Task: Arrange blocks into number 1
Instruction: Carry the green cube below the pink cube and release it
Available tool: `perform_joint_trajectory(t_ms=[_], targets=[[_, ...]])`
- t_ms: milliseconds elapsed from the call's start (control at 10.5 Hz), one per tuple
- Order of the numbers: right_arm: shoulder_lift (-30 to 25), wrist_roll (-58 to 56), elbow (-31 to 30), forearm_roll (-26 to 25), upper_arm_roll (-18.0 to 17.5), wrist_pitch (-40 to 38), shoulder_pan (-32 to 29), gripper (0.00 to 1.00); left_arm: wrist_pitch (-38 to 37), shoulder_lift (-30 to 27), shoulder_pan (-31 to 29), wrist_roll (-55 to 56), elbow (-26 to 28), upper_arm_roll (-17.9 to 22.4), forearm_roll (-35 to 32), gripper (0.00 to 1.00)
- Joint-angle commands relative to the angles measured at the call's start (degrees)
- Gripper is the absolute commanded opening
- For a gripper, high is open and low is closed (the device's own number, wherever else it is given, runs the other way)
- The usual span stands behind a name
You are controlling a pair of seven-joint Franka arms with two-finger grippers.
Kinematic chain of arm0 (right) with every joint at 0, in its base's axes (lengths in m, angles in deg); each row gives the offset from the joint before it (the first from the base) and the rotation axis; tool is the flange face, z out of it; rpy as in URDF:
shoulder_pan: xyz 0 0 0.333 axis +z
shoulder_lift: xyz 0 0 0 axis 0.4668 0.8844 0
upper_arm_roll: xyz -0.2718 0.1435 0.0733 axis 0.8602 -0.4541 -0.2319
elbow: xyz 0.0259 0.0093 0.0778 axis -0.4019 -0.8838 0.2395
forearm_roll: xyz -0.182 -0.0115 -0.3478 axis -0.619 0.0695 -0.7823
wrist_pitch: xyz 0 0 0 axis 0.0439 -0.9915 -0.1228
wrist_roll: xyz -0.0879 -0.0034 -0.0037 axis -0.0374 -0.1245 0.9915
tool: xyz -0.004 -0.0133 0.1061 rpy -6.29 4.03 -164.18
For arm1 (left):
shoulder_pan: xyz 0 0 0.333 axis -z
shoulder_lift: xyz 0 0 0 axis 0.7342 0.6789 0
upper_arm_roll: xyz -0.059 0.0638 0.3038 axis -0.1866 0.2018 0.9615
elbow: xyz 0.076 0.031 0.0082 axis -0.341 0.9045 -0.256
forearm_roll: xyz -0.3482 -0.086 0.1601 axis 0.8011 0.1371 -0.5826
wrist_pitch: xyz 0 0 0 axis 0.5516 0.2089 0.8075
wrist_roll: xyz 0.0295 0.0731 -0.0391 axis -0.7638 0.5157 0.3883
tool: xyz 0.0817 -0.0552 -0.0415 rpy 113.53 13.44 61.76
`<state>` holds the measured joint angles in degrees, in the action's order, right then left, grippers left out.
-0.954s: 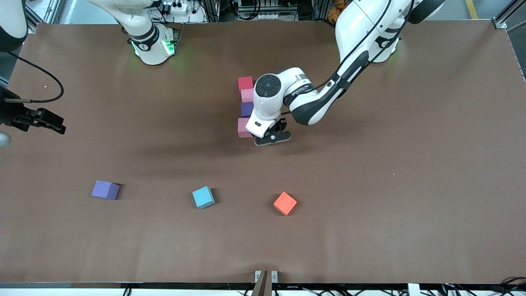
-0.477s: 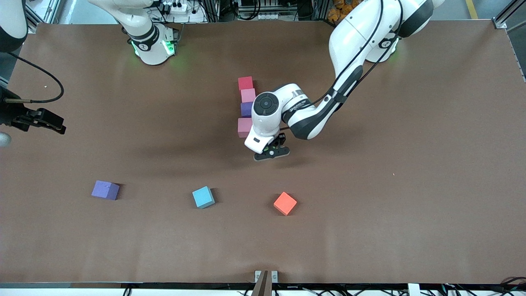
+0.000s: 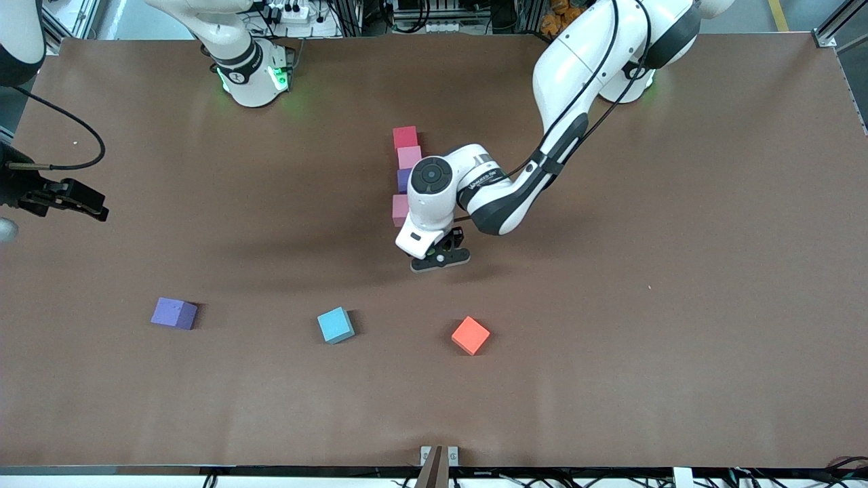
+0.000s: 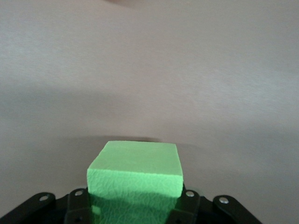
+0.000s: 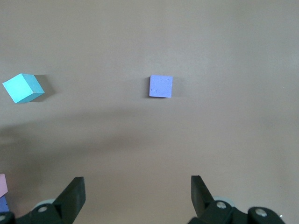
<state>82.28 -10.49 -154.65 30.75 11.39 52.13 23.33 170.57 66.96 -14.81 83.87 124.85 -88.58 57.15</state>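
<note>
A column of blocks lies mid-table: red (image 3: 405, 136) nearest the bases, then pink (image 3: 409, 156), purple (image 3: 404, 179) and a second pink (image 3: 399, 209), the last two partly hidden by the left arm. My left gripper (image 3: 439, 260) hangs over bare table just past the column's camera-side end. It is shut on the green block (image 4: 135, 177), which fills the space between the fingers of the left gripper (image 4: 133, 207) in the left wrist view. The green block is hidden in the front view. My right gripper (image 3: 91, 206) waits at the right arm's end of the table. In its wrist view the right gripper (image 5: 138, 189) is open and holds nothing.
Three loose cubes lie nearer the camera: a purple cube (image 3: 174, 313) toward the right arm's end, a cyan cube (image 3: 336, 324) and an orange cube (image 3: 470, 335). The right wrist view shows the purple cube (image 5: 160, 86) and the cyan cube (image 5: 22, 87).
My left gripper has carried the green block from beside the second pink block toward the camera, past the column's end. The right arm has not moved.
</note>
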Motion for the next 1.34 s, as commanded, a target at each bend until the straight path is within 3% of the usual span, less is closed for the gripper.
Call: perform_joint_trajectory(t_ms=[0,191,477,858,1240], targets=[[-0.1,0.2,0.4,-0.2,0.5,-0.7,0.5,1.0,1.4,2.3,2.2,-0.5,-3.0,0.9,1.4,0.0],[-0.1,0.2,0.4,-0.2,0.5,-0.7,0.5,1.0,2.4,3.3,3.4,0.3,-3.6,1.0,1.4,0.0],[-0.1,0.2,0.3,-0.1,0.5,-0.7,0.5,1.0,2.8,3.3,7.5,2.2,-4.3,4.6,1.4,0.0],[-0.1,0.2,0.3,-0.1,0.5,-0.7,0.6,1.0,3.6,3.4,8.4,2.7,-4.2,4.9,1.5,0.0],[-0.1,0.3,0.3,-0.1,0.5,-0.7,0.7,1.0,3.5,3.2,8.3,2.7,-3.8,4.9,1.6,0.11]])
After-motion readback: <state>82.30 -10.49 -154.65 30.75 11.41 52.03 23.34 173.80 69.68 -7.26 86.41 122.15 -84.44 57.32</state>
